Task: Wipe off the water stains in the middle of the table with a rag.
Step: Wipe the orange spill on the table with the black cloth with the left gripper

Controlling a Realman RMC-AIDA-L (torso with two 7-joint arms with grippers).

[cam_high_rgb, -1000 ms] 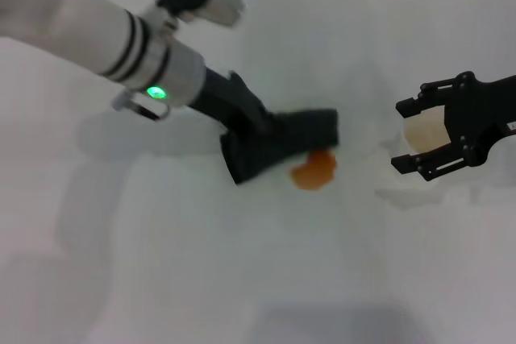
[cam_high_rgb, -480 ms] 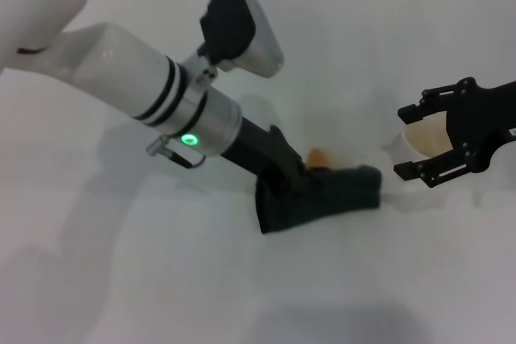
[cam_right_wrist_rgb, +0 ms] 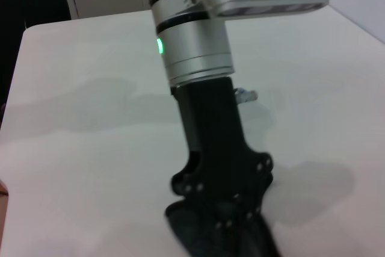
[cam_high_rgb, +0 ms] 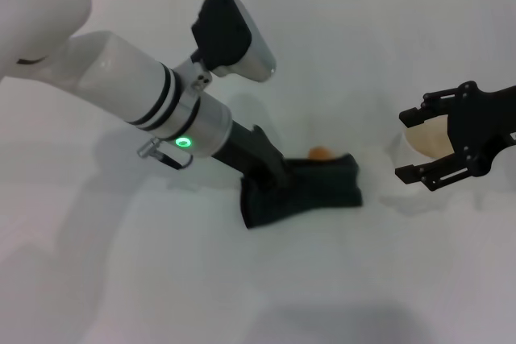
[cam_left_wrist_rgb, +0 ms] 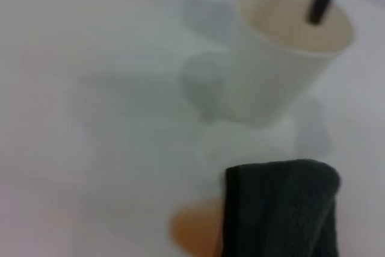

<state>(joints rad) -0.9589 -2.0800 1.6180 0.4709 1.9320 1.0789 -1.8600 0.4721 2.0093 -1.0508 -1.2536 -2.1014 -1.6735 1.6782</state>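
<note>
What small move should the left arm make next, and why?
Probably slide the rag a little farther from the robot: a bit of orange water stains shows past its far edge. The left pincer holds the rag flat on the table.
</note>
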